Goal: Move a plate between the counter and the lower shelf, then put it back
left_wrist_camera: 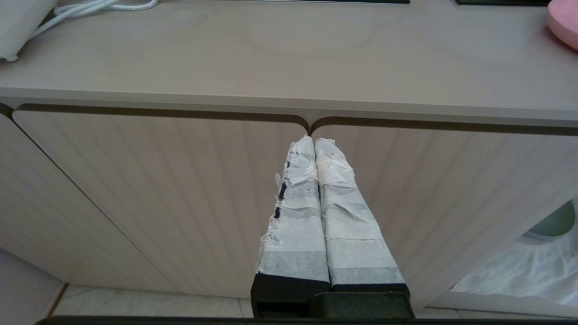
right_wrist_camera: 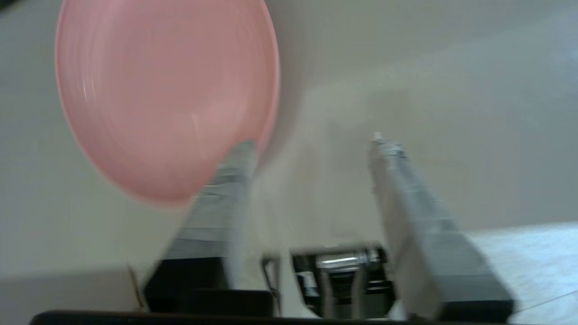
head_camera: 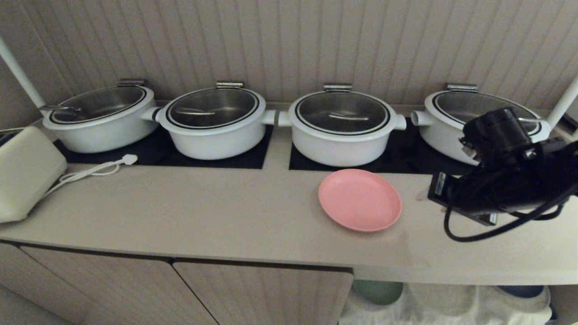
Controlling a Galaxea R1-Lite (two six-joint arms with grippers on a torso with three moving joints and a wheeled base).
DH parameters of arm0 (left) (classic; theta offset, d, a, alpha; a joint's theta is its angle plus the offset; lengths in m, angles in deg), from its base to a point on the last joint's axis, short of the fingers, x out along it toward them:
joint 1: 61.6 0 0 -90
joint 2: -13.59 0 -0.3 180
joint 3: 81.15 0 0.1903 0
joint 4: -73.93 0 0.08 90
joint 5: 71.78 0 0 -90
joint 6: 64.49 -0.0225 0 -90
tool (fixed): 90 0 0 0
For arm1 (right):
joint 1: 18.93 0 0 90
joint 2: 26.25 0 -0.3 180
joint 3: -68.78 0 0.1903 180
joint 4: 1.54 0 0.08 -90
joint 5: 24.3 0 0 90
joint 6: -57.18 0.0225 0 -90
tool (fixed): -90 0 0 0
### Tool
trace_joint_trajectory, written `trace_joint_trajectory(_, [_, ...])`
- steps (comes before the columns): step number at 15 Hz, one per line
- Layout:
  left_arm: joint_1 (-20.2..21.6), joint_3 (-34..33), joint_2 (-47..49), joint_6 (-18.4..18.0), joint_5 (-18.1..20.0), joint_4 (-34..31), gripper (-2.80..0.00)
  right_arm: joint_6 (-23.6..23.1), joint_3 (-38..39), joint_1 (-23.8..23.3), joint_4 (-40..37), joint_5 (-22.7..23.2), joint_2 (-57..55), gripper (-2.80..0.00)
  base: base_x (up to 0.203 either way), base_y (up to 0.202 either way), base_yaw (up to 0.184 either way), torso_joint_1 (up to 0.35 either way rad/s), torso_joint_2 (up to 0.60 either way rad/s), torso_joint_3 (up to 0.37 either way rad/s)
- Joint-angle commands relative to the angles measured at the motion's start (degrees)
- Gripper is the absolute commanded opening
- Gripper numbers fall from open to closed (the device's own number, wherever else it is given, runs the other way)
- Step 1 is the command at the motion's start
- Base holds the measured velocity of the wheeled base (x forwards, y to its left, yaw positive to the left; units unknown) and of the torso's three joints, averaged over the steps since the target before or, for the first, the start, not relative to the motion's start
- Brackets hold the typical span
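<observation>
The salmon-pink plate (head_camera: 360,199) (right_wrist_camera: 162,95) lies flat on the beige counter (head_camera: 203,212), in front of the third white pot. My right gripper (right_wrist_camera: 311,141) hovers over the counter just right of the plate, open, with only bare counter between its taped fingers; one fingertip (right_wrist_camera: 244,151) overlaps the plate's rim in the right wrist view. Its arm (head_camera: 501,180) shows at the right of the head view. Below the counter's front edge, the lower shelf (head_camera: 451,307) holds a white cloth. My left gripper (left_wrist_camera: 314,141) is shut and parked in front of the cabinet doors.
A row of white lidded pots (head_camera: 341,126) stands on black hob panels at the back. A white appliance (head_camera: 22,174) and its cable (head_camera: 90,170) sit at the counter's left end. A green plate (head_camera: 378,291) rests on the shelf cloth. Cabinet doors (left_wrist_camera: 158,189) close off the space left of the shelf.
</observation>
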Motion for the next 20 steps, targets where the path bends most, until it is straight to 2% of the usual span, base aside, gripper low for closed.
trace_joint_trajectory(1, [0.0, -0.01, -0.02, 0.05, 0.04, -0.02, -2.8, -1.85, 3.71, 0.0, 0.02, -0.08, 7.09, -2.8, 0.0, 0.0, 0.0, 0.0, 0.0, 0.0])
trace_joint_trajectory(4, [0.0, -0.01, -0.02, 0.05, 0.04, -0.02, -2.8, -6.85, 8.37, -0.23, 0.28, -0.67, 15.96, -2.8, 0.0, 0.0, 0.0, 0.0, 0.0, 0.0])
trace_joint_trajectory(8, [0.0, -0.01, -0.02, 0.05, 0.04, -0.02, -2.8, -16.19, 16.61, -1.58, 0.57, -0.93, 31.5, -2.8, 0.0, 0.0, 0.0, 0.0, 0.0, 0.0])
trace_joint_trajectory(12, [0.0, -0.01, -0.02, 0.05, 0.03, -0.02, -2.8, -23.93, 31.65, -2.65, 2.98, -1.03, 49.02, -2.8, 0.0, 0.0, 0.0, 0.0, 0.0, 0.0])
trace_joint_trajectory(15, [0.0, -0.01, -0.02, 0.05, 0.02, -0.02, -2.8, -27.26, 46.81, -4.02, 9.53, -1.1, 62.99, -2.8, 0.0, 0.0, 0.0, 0.0, 0.0, 0.0])
trace_joint_trajectory(17, [0.0, -0.01, -0.02, 0.05, 0.01, -0.02, -2.8, -30.49, 56.97, -6.07, 16.56, -1.03, 72.6, -2.8, 0.0, 0.0, 0.0, 0.0, 0.0, 0.0])
trace_joint_trajectory(20, [0.0, -0.01, -0.02, 0.05, 0.0, -0.02, -2.8, -35.02, 63.57, -10.9, 22.51, -0.56, 79.19, -2.8, 0.0, 0.0, 0.0, 0.0, 0.0, 0.0])
